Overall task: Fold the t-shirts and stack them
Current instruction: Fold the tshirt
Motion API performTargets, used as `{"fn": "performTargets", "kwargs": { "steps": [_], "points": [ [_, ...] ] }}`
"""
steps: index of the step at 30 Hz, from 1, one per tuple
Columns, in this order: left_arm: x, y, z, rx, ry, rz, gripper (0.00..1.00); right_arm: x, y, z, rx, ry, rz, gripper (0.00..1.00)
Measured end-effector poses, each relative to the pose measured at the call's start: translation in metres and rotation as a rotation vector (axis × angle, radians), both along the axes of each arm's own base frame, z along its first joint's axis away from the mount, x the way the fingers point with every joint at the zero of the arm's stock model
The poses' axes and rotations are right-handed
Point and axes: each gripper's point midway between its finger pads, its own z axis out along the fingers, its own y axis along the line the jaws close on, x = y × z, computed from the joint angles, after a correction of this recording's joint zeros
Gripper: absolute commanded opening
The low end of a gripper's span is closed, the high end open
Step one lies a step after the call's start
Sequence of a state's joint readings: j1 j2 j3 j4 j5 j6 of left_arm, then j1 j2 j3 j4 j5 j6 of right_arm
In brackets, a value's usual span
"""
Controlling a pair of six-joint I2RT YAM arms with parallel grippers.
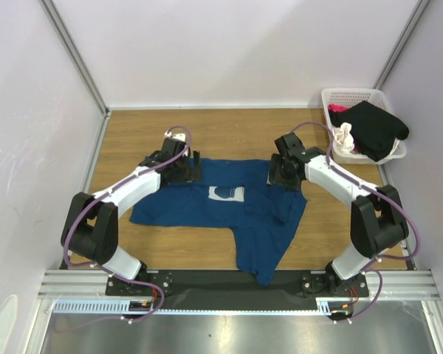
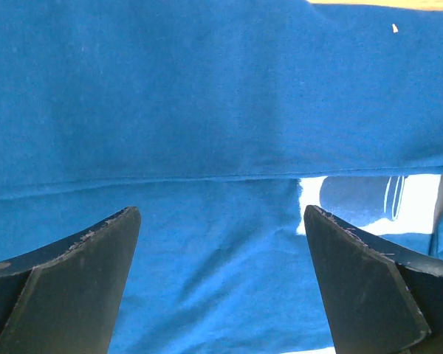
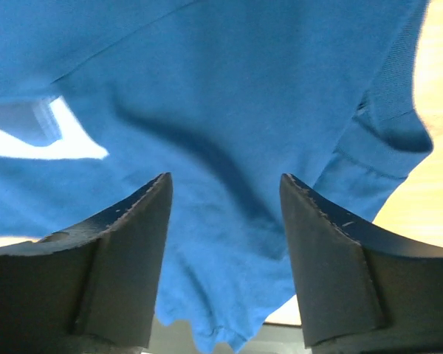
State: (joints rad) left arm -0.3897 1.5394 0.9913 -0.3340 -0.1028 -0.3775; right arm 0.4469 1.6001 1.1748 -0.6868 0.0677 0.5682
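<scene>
Clothes-filled basket [image 1: 354, 94] beside blue t-shirt [image 1: 199, 210]

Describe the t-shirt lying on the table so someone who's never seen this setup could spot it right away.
Start at the wooden table; across its middle lies a dark blue t-shirt. It is the only garment on the wood, unlike the black cloth heaped in the white lattice basket at the far right corner, and it carries a white square print.
</scene>
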Motion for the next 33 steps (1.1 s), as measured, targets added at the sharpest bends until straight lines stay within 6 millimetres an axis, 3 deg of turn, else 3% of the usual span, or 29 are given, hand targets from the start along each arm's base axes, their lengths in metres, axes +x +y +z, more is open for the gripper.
{"fn": "performTargets", "kwargs": {
  "steps": [2, 6, 9, 13, 19, 26, 32, 33],
  "points": [
    [-0.002, -0.002, 0.001, -0.018, 0.008, 0.004, 0.99, 0.001, -0.007, -0.013, -0.013, 0.022, -0.032, 0.61],
    [-0.011, -0.021, 0.011, -0.116, -0.005, -0.037, 0.97, -0.017, -0.031, -0.043, -0.030, 0.095, -0.114, 0.56],
    [-0.023, -0.051, 0.026, -0.191, -0.031, -0.103, 0.95, -0.042, -0.051, -0.059, -0.015, 0.155, -0.180, 0.54],
    [-0.042, -0.103, 0.038, -0.294, -0.038, -0.211, 0.93, -0.056, -0.063, -0.062, 0.016, 0.151, -0.228, 0.54],
    [-0.061, -0.157, 0.027, -0.373, 0.029, -0.283, 0.87, -0.052, -0.052, -0.061, 0.089, 0.108, -0.207, 0.48],
    [-0.073, -0.198, 0.007, -0.410, 0.111, -0.286, 0.80, -0.037, -0.048, -0.059, 0.128, 0.045, -0.198, 0.39],
    [-0.078, -0.210, -0.009, -0.431, 0.164, -0.244, 0.70, -0.027, -0.049, -0.062, 0.140, 0.018, -0.197, 0.22],
    [-0.078, -0.210, -0.013, -0.429, 0.172, -0.232, 0.69, -0.026, -0.050, -0.064, 0.139, 0.019, -0.197, 0.15]
  ]
}}
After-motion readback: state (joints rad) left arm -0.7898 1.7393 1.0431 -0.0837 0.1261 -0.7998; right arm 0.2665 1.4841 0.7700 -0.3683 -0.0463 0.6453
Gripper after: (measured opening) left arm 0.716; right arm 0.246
